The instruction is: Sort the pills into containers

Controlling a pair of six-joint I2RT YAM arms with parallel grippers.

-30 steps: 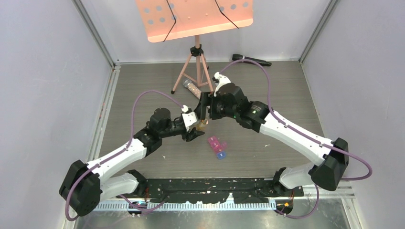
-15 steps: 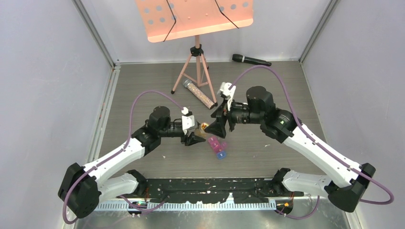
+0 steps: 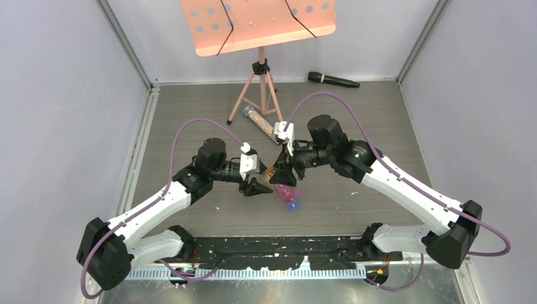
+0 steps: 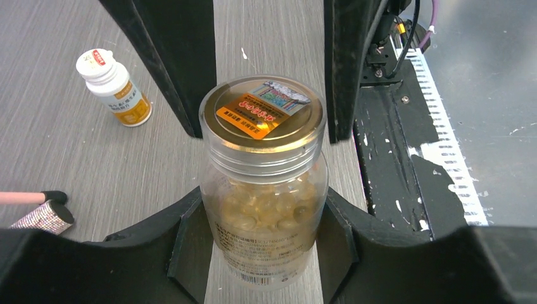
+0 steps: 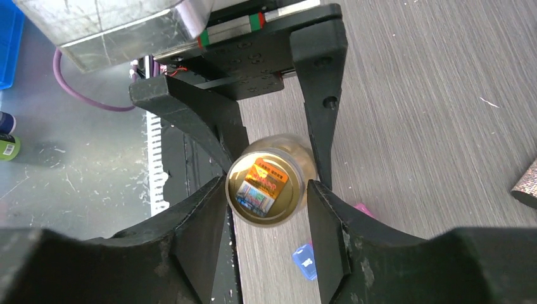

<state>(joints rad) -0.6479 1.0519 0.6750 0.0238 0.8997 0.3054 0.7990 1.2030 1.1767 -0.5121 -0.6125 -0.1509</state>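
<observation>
A clear bottle [image 4: 263, 190] full of yellow gel pills [image 4: 266, 209] lies level above the table, with my left gripper [image 4: 263, 247] shut round its body. Its gold cap [image 5: 266, 187] faces my right gripper [image 5: 266, 190], whose fingers [image 4: 171, 63] are closing in on both sides of the cap. From above, the two grippers meet at the bottle [image 3: 272, 172] in mid-table. The containers [image 3: 290, 197], a pink, purple and blue strip, lie on the table just under and right of the bottle. Their blue end [image 5: 304, 261] shows between my right fingers.
A small white pill bottle [image 4: 114, 88] stands on the table in the left wrist view. A clear tube of speckled beads [image 3: 263, 125] lies by the pink tripod stand [image 3: 259, 82]. A black microphone [image 3: 332, 80] lies at the back wall.
My right arm swung back from the tube, came into line with the bottle, and its jaws narrowed toward the cap. The left gripper kept its hold and shifted slightly.
</observation>
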